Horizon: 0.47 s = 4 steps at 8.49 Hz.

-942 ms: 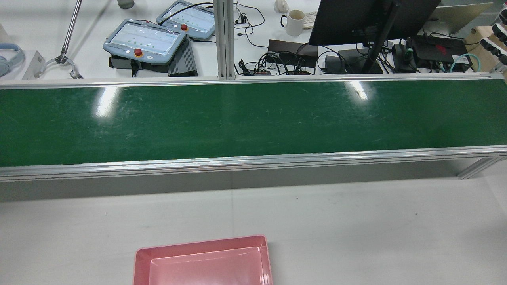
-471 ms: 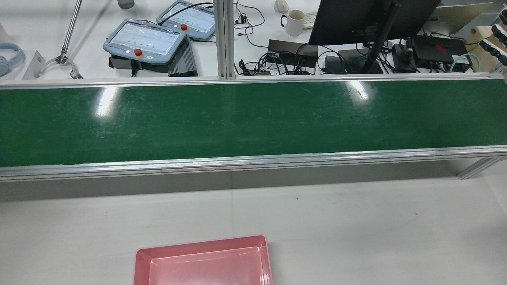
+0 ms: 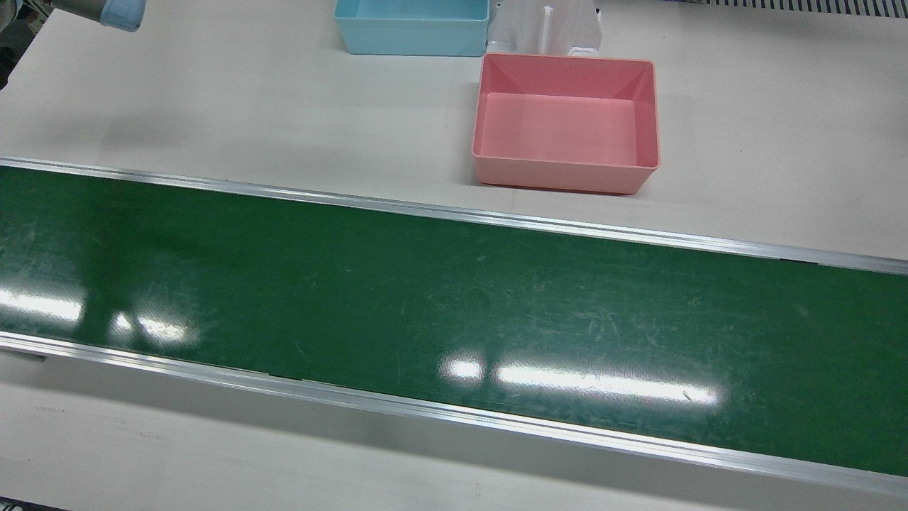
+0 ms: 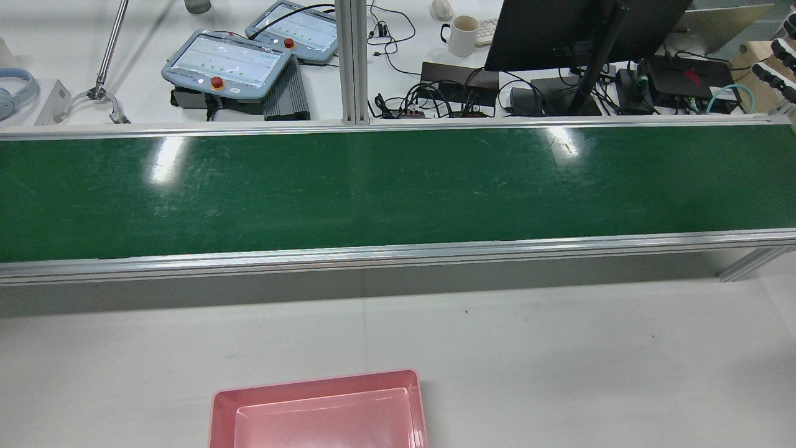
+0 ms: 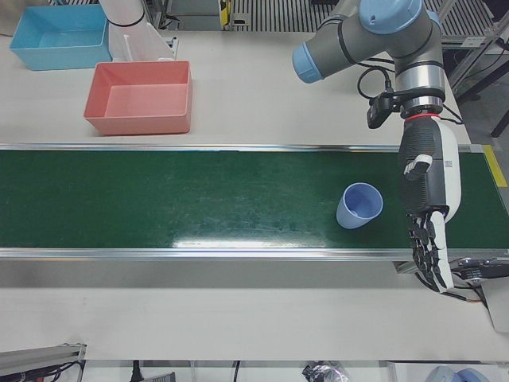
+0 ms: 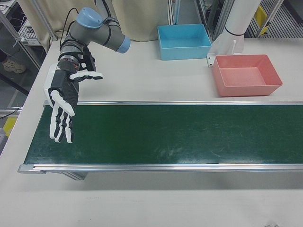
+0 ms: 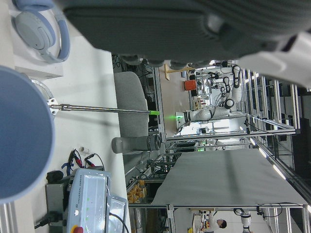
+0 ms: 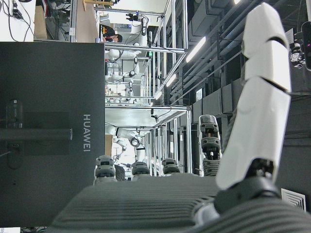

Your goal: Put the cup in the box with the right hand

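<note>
A pale blue cup (image 5: 359, 206) stands upright on the green conveyor belt (image 5: 199, 199), near the end by the robot's left arm. The left hand (image 5: 427, 207) hangs just beside it with fingers spread, holding nothing. At the belt's opposite end the right hand (image 6: 63, 106) hovers above the belt, fingers spread and pointing out roughly level, empty. The pink box (image 6: 246, 75) sits on the white surface (image 6: 142, 80) behind the belt, beside a blue box (image 6: 184, 41), well apart from the cup.

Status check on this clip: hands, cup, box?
Both hands open: right hand at its belt end, left hand beside the cup. Cup upright on the belt, unheld. Pink box holds nothing. Path clear.
</note>
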### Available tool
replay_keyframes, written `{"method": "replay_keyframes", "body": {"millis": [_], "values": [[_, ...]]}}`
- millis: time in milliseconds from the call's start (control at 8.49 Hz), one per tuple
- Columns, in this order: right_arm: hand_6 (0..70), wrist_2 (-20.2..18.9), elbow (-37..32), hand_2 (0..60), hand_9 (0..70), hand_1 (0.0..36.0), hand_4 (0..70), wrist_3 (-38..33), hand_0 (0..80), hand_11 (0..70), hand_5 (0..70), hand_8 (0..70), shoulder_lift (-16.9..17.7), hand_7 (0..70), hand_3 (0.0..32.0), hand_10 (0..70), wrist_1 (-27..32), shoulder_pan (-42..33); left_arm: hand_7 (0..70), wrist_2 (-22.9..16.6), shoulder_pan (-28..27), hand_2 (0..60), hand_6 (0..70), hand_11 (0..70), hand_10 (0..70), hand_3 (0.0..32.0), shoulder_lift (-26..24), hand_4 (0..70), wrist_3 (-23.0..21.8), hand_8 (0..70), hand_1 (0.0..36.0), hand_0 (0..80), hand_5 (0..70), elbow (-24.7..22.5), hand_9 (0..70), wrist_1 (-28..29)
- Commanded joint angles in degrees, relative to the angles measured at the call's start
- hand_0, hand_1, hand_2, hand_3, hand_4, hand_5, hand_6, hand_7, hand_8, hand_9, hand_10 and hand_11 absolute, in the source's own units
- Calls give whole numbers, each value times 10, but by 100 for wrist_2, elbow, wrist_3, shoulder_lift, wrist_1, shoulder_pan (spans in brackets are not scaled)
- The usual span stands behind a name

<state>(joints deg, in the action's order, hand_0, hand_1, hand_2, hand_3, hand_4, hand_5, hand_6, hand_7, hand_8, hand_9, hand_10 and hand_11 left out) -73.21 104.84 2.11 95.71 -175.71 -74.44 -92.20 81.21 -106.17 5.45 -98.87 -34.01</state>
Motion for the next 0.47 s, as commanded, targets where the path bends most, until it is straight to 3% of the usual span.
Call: {"method": "replay_keyframes", "body": {"millis": [0, 353], "values": [[11, 0, -7, 136, 15, 217, 46, 9, 526, 82, 66, 30, 0, 72, 146, 44, -7, 0, 0, 0, 0, 0, 0, 0, 0, 0, 0, 0, 0, 0, 0, 0, 0, 0, 0, 0], [13, 0, -7, 143, 18, 221, 57, 0, 527, 88, 67, 31, 0, 80, 144, 48, 1, 0, 0, 0, 0, 0, 0, 0, 0, 0, 0, 0, -9, 0, 0, 0, 0, 8, 0, 0]]}}
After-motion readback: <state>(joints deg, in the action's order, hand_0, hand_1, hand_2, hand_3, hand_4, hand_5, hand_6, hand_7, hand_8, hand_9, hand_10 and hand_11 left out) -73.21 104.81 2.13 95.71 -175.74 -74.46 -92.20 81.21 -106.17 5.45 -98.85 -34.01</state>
